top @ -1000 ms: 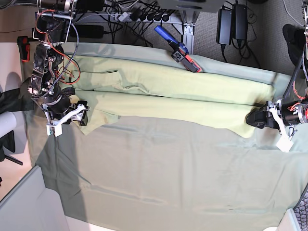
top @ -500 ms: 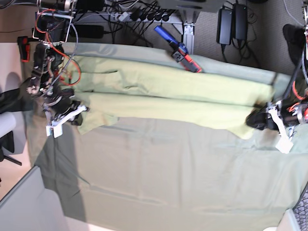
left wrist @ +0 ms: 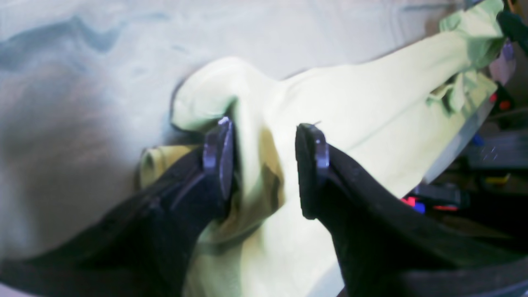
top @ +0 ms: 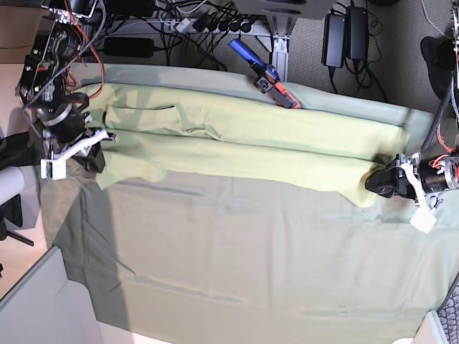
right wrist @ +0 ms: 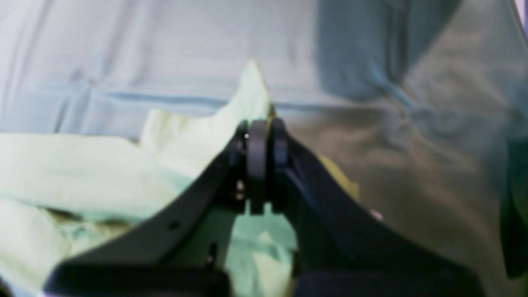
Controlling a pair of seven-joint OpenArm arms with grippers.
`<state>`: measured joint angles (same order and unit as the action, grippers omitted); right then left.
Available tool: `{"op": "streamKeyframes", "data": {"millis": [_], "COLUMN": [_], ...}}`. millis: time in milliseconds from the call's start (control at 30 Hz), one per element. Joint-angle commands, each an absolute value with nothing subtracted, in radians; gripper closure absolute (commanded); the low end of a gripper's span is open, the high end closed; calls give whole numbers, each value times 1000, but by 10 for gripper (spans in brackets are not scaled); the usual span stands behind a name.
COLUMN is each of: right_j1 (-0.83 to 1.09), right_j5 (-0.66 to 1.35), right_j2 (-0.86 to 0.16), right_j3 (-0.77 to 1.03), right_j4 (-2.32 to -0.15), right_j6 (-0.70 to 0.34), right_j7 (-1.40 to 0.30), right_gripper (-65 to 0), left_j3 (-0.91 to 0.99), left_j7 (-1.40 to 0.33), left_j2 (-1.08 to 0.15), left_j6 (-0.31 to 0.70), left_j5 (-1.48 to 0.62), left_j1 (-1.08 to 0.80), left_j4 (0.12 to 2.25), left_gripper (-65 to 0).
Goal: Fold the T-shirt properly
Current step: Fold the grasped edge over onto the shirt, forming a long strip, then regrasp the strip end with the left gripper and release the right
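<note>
The pale yellow-green T-shirt [top: 251,136] lies as a long folded band across the far half of the grey-green table cloth [top: 251,251]. My right gripper [top: 95,155] is at the band's left end in the base view. In the right wrist view it [right wrist: 260,136] is shut on an edge of the T-shirt [right wrist: 82,165], and a point of cloth sticks out above the tips. My left gripper [top: 374,180] is at the band's right corner. In the left wrist view it [left wrist: 264,161] has its jaws apart, with a fold of the T-shirt [left wrist: 371,103] lying between them.
A blue and red tool [top: 267,73] lies at the table's far edge, just beyond the shirt. Cables and power bricks [top: 344,32] sit on the floor behind. A grey panel [top: 36,301] stands at the front left corner.
My right gripper has closed and moved up, lifting the shirt's left end. My left gripper has barely moved.
</note>
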<state>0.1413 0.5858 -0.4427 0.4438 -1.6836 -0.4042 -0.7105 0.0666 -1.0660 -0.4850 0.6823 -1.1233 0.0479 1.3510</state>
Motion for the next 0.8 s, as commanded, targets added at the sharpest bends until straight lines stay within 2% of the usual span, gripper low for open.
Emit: {"op": "streamKeyframes", "data": {"millis": [0,233,400,500,533,567,600,767], "right_j1": [158,275,297,294,294,294,294,290], "right_j5": [601,610,610,609,609,609,609,614], "right_j2": [-462,-462,-442,-426,-420,-415,-411,-384], "right_j3": [466,521,521,521,521,521,521,554], "right_j4": [-1710,-1742,-1742,-1742,-1742,-1742,-1742,-1761], "right_j6": [-427,-427,-426,-426,-426,-426,-426,-426], "right_j7": [-693,-693,-704,-704,-704,-704,-704,-699], "right_gripper": [0,0,0,-267,-331,-364,-371,-370], "left_j3": [73,92,177,217,228,241,257,359], "left_j7": [-1059,-1005,-1002,-1002,-1002,-998,-992,-976], "left_j2": [-502,-501,-501,-502,-502,-501,-501,-502], "left_j6": [698,698,698,698,698,698,698,698], "left_j5": [-1137,-1076,-1079,-1079,-1077,-1074,-1072,-1077], "left_j1": [49,-20,-31,-34,-37,-40,-43,-64], "left_j4": [1379,1401,1401,1401,1401,1401,1401,1401], "left_gripper": [-273,-274,-310,-317,-317,-317,-317,-371]}}
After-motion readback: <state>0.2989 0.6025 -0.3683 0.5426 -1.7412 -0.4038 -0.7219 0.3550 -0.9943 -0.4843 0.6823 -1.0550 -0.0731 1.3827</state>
